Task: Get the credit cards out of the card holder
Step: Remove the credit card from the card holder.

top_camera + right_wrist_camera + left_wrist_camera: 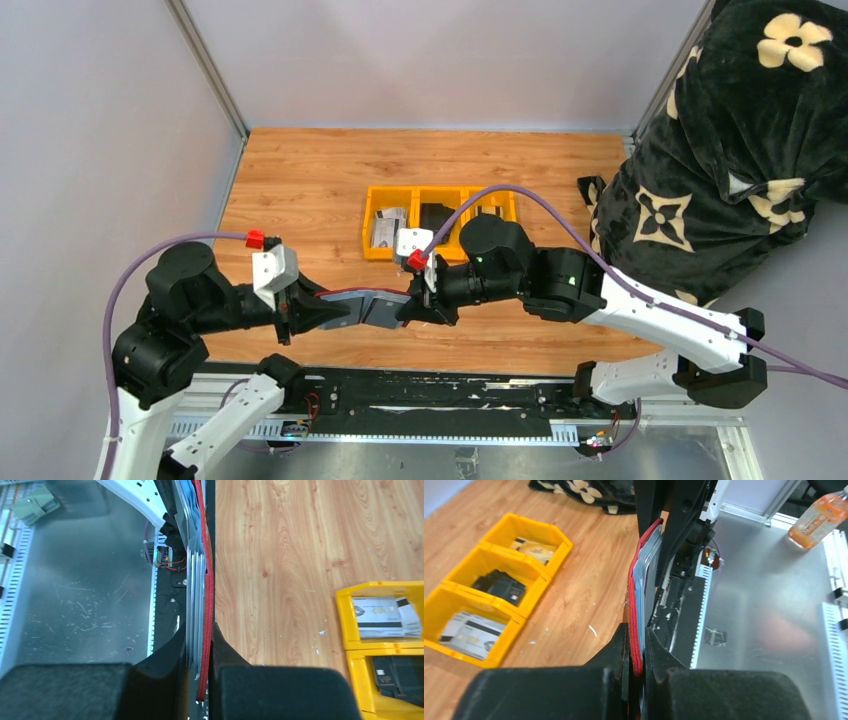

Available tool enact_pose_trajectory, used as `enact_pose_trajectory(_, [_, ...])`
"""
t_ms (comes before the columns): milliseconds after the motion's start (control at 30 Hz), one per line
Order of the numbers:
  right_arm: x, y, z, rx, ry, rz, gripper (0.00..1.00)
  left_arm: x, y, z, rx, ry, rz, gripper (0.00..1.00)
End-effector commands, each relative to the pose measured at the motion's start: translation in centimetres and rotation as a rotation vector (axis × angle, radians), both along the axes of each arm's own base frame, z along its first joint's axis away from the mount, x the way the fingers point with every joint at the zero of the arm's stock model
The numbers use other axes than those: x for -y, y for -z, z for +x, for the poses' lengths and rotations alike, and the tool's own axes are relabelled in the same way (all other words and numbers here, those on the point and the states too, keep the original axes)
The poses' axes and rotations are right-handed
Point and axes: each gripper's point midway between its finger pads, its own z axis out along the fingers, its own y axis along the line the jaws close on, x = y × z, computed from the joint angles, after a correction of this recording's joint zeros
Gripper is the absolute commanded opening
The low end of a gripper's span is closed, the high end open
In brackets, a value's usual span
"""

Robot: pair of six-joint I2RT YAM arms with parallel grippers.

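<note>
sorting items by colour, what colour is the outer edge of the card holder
Dark red on the card holder, clearest in the right wrist view.

1. A wooden tabletop (300, 180) is seen, with pale specks scattered on it.
2. A yellow three-part bin (506, 640) is set on it.
3. A black item (499, 586) is kept in the middle part.
4. A black cloth (720, 130) with cream flowers is heaped at the tabletop's right edge.
5. An orange bottle (821, 517) is seen by a scratched metal sheet (764, 605).

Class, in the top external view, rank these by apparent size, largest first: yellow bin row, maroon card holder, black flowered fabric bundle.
1. black flowered fabric bundle
2. yellow bin row
3. maroon card holder, clearly smallest
</note>
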Motion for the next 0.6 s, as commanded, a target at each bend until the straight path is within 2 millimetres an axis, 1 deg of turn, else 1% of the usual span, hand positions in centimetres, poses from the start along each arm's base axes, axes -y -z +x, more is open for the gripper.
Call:
enact_pose_trajectory(0, [-0.5,-1.3,-0.2,-0.079,-0.068,0.108,0.14,0.7,-0.2,-0.7,-0.112,0.061,0.003,0.0])
enact_pose_trajectory(67, [-0.7,-1.3,0.8,-0.11,-0.057,0.139,0.19,1.1,0.3,-0.6,-0.173,0.074,0.008,0.0])
enact_pose_trajectory(167, [-0.2,-1.2,2.1,-0.164,-0.053,0.163,0.28,1.4,0.1,-0.3,-0.232,0.075,0.006,0.0])
enact_pose_trajectory(233, [0.8,-1.5,4.3,-0.172,0.027,0.178,0.35,1.6,-0.2,0.2,-0.254,0.06,0.014,0.0])
enact_pose_trajectory(300, [2.5,-3.0,7.0,-0.162,0.16,0.237,0.44,1.6,0.2,1.3,-0.285,0.018,0.04,0.0])
enact_pose_trajectory(333, [3.5,-4.1,8.2,-0.146,0.232,0.284,0.47,1.6,0.4,1.6,-0.306,0.002,0.05,0.0])
enact_pose_trajectory(367, [4.7,-5.8,9.1,-0.114,0.316,0.351,0.54,1.6,0.9,2.5,-0.336,-0.038,0.067,0.0])
enact_pose_trajectory(400, [5.4,-6.1,9.9,-0.105,0.377,0.379,0.57,1.6,1.2,3.1,-0.364,-0.065,0.079,0.0])
enact_pose_trajectory(433, [6.2,-6.9,10.1,-0.092,0.415,0.429,0.66,1.7,1.5,3.6,-0.386,-0.086,0.09,0.0])
enact_pose_trajectory(467, [7.2,-8.3,10.0,-0.086,0.446,0.5,0.7,1.7,1.7,4.0,-0.404,-0.102,0.096,0.0])
enact_pose_trajectory(533, [7.8,-8.9,9.3,-0.132,0.453,0.579,0.77,1.9,1.9,4.8,-0.445,-0.134,0.101,0.0])
enact_pose_trajectory(567, [7.6,-9.3,8.6,-0.183,0.421,0.623,0.77,1.9,1.9,5.3,-0.463,-0.152,0.098,0.0])
